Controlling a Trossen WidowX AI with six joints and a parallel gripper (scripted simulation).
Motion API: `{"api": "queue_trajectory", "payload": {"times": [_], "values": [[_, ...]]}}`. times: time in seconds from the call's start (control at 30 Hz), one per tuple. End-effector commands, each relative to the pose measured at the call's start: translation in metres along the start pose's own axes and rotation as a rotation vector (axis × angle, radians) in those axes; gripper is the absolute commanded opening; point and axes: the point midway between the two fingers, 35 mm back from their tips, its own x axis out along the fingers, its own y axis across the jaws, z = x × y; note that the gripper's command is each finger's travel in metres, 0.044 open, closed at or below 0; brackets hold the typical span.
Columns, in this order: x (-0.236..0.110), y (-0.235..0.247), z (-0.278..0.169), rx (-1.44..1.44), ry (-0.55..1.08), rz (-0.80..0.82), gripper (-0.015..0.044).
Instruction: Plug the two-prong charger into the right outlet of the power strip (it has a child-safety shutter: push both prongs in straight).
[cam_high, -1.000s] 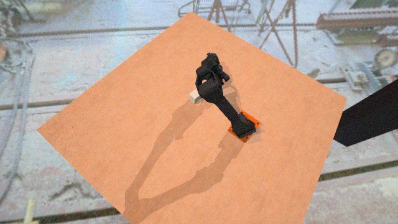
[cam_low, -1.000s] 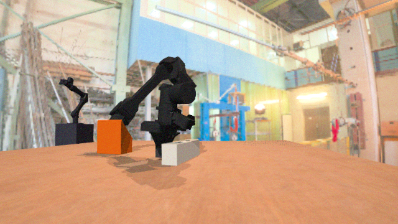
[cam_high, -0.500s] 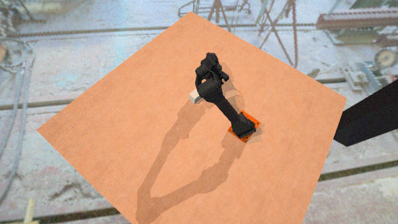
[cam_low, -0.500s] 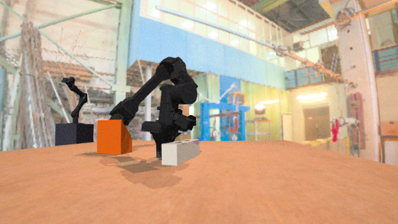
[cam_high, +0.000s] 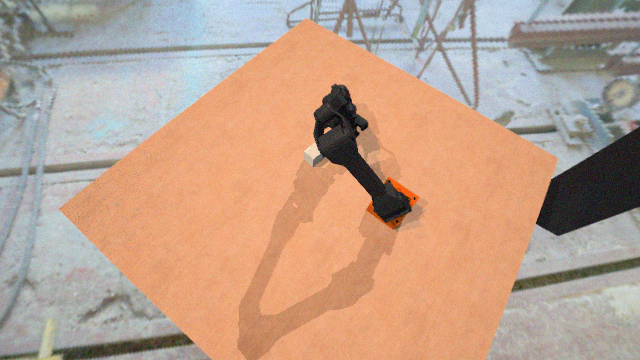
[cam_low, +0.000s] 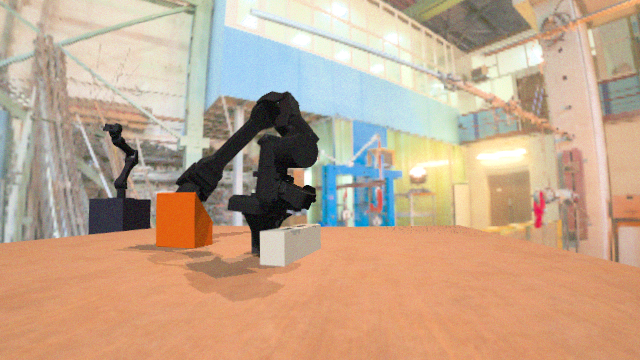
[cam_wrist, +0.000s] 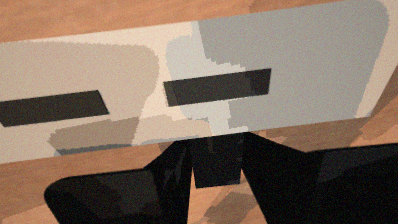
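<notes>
A broad orange-brown surface (cam_high: 200, 240) carries everything, set in a high industrial hall with steel trusses, a blue wall band and yellow-lit bays in the exterior view; from the top view the floor around it is pale, stained concrete crossed by rails. The landmark is the power strip (cam_low: 290, 244), a pale grey block lying on the surface. In the top view only its one end (cam_high: 314, 154) shows, the rest hidden under the black arm (cam_high: 360, 170).

Behind the power strip, away from the exterior camera, the arm rises from an orange base (cam_low: 181, 220) and folds down over the strip. Further behind that base stands a dark box (cam_low: 119, 215) with a small black arm-like stand on it, beyond the surface's edge. The arm's long shadow runs across the surface away from the strip.

The wrist view looks straight at the strip's face (cam_wrist: 300, 60), with two dark slots, one (cam_wrist: 218, 87) just above the jaws and another (cam_wrist: 52, 107) off to one side. The jaws are pinching the charger (cam_wrist: 217, 162), a dark block whose front end meets the strip's lower edge, just below the nearer slot. Its prongs cannot be made out.
</notes>
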Motion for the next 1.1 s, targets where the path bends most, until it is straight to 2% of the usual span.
{"api": "queue_trajectory", "payload": {"times": [0.0, 1.07], "values": [[-0.0027, 0.0004, 0.0130, -0.029, -0.039, -0.007, 0.0000], [-0.0047, 0.0005, 0.0093, -0.029, -0.038, -0.007, 0.0000]]}}
